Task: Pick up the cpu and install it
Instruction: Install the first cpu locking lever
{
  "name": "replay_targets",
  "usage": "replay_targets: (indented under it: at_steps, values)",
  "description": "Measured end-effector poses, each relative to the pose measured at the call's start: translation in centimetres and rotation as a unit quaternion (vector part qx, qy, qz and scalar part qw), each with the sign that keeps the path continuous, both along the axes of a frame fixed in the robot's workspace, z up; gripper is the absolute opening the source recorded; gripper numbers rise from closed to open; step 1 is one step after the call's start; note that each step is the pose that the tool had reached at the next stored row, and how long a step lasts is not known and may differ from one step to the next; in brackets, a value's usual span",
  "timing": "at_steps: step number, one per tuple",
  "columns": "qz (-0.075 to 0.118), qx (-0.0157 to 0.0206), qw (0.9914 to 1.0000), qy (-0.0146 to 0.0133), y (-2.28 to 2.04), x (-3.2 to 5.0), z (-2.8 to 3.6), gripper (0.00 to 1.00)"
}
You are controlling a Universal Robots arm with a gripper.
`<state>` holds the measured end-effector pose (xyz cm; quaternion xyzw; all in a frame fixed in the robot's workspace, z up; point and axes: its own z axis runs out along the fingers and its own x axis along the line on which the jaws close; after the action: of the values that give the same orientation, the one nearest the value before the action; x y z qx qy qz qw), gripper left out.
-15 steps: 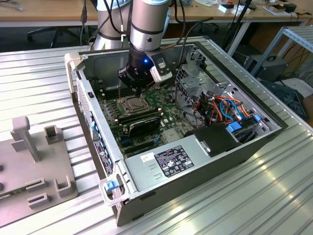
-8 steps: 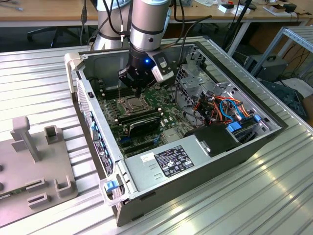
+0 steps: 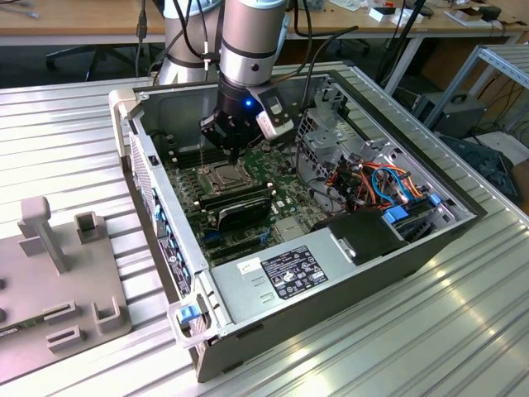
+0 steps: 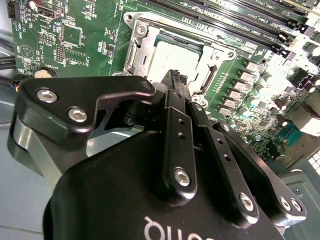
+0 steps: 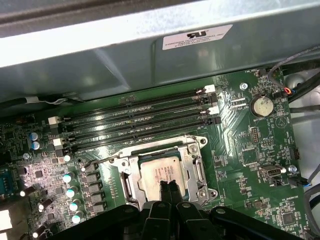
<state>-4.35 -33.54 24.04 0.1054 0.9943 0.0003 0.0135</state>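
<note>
Gripper [image 5: 167, 185] fingers pinched together, tips over cpu [image 5: 156, 172] lying in socket [image 5: 122, 167]. Exterior view: memory sticks [image 3: 240, 201] at socket's 5 o'clock, white printed label [image 3: 289, 269] farther along.

cpu [image 5: 156, 170] in socket [image 5: 198, 172], end effector [image 5: 168, 186] — above

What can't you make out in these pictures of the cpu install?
Whether the gripper touches the cpu: first wrist view, the gripper itself covers the contact spot.
The cpu's near edge: second wrist view, hidden behind the gripper.
How the cpu sits in the socket: exterior view, too small, partly under the gripper.
</note>
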Motion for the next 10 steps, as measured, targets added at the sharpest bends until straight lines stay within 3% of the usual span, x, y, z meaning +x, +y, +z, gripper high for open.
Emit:
replay_targets:
  at_steps: [5,10]
  values:
    - [0.001,0.0000,1.00000,0.0000,0.00,0.00,0.00,0.11]
    - [0.022,0.0000,0.99976,0.0000,0.00,0.00,0.00,0.11]
